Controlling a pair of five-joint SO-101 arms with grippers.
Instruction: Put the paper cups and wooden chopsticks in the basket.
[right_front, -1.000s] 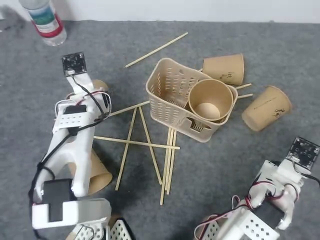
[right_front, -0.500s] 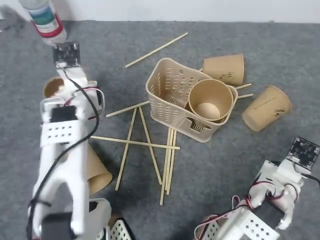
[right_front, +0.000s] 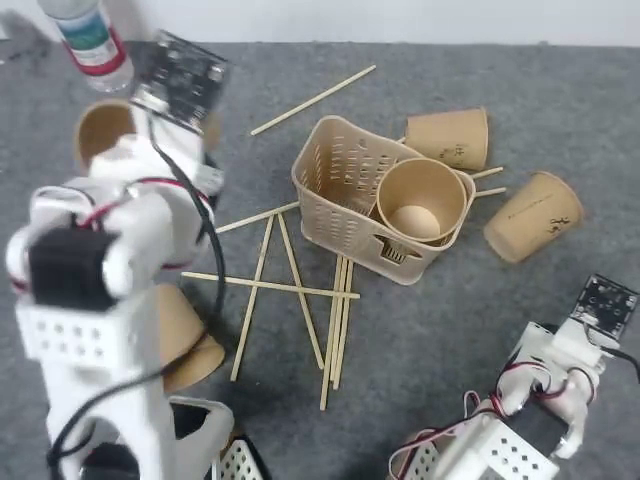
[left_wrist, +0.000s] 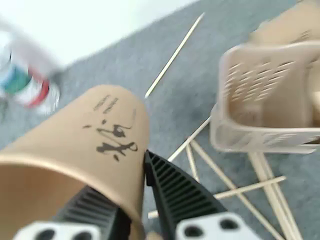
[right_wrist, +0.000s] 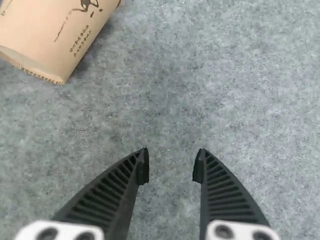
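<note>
My left gripper (left_wrist: 131, 190) is shut on the wall of a brown paper cup (left_wrist: 80, 145), held up above the mat; from above that cup (right_front: 102, 130) shows at the back left, mouth up. The cream basket (right_front: 335, 165) stands mid-table with one cup (right_front: 420, 205) inside. Two more cups (right_front: 448, 135) (right_front: 530, 215) lie on their sides to its right, and another (right_front: 185, 340) lies under the left arm. Several wooden chopsticks (right_front: 270, 285) are scattered in front of the basket, one (right_front: 312, 98) behind it. My right gripper (right_wrist: 170, 167) is open over bare mat, near a lying cup (right_wrist: 50, 30).
A plastic bottle (right_front: 90, 35) with a red band stands at the back left corner, close to the lifted cup. The right arm (right_front: 555, 385) sits at the front right. Grey mat lies bare between the basket and the right arm.
The left arm has risen and swung toward the back left, lifting the cup off the mat and closer to the high camera. The right arm has not moved.
</note>
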